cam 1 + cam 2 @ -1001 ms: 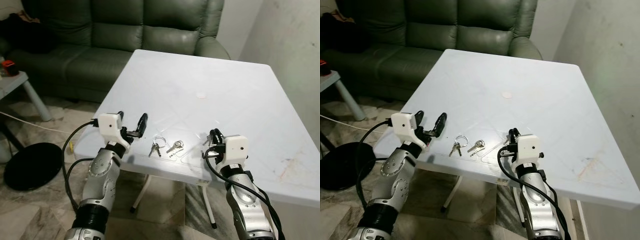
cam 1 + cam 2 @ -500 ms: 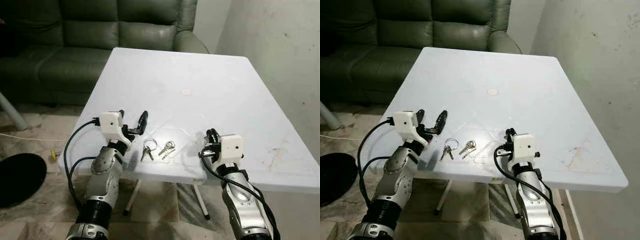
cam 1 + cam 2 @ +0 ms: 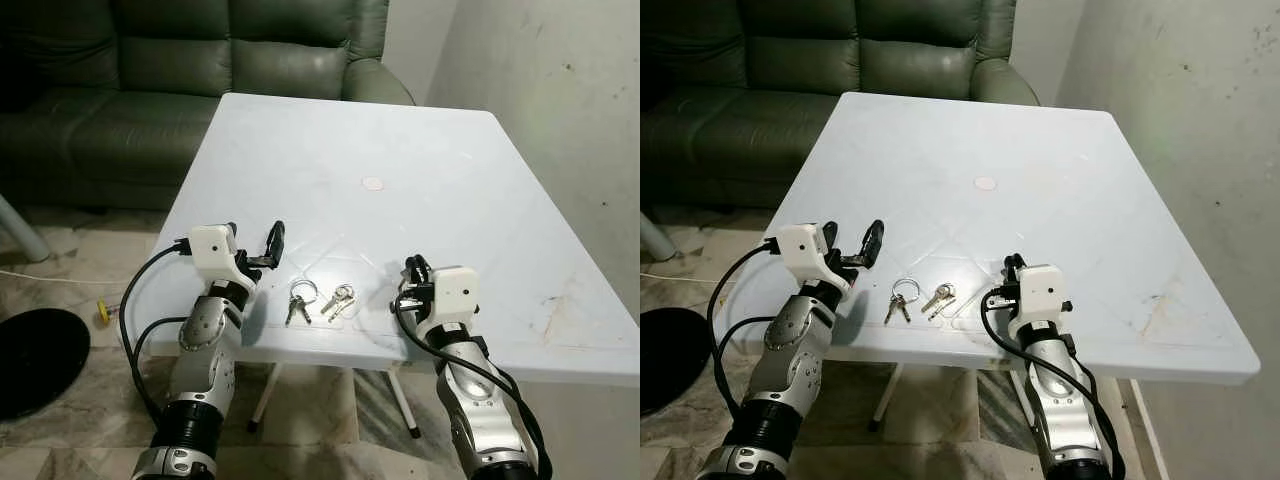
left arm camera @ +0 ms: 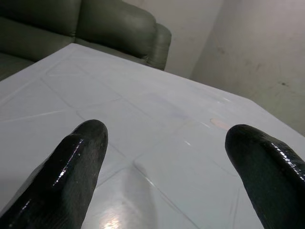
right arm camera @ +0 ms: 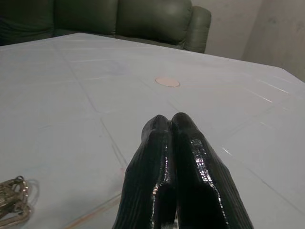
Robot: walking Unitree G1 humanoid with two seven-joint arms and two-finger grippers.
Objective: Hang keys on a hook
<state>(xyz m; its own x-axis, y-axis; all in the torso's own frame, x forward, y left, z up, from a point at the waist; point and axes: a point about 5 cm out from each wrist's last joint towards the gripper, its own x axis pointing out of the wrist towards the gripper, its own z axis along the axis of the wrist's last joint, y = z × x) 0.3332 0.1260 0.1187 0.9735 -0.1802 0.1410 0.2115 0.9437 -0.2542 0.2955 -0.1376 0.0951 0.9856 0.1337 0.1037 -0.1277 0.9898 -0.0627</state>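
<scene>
A white plastic table is filling the middle of the room, catching soft light on its top. Behind it a dark green leather sofa is sitting against the far side. A stained pale wall is running along the right, marbled floor tiles spreading below.

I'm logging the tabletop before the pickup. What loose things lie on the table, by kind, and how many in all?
Key bunches: 2
Total: 2
</scene>
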